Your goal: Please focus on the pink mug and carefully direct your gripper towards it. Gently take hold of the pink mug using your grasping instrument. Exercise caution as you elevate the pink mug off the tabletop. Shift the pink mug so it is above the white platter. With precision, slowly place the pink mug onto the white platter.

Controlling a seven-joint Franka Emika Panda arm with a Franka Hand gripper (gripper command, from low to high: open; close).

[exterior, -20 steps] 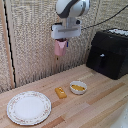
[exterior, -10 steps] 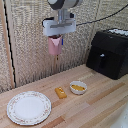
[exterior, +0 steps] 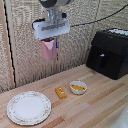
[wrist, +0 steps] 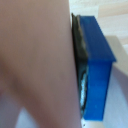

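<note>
The pink mug point(exterior: 48, 49) hangs high above the table, held in my gripper point(exterior: 50, 42), which is shut on it. One blue fingertip point(exterior: 56, 44) shows beside the mug's wall. In the wrist view the pink mug point(wrist: 35, 60) fills most of the picture, with a blue finger pad point(wrist: 96, 70) pressed against its side. The white platter point(exterior: 28, 107), round with a faint brownish floral rim, lies on the wooden table at the exterior view's lower left. The mug is above and toward the exterior view's right of the platter.
A small white bowl point(exterior: 78, 87) with yellow contents and a small yellow-orange block point(exterior: 60, 92) sit near the table's middle. A black appliance point(exterior: 109, 52) stands at the exterior view's right. A woven screen forms the backdrop.
The gripper with the pink mug has moved toward the exterior view's left over the last second, staying high above the table. The things on the table stay where they were.
</note>
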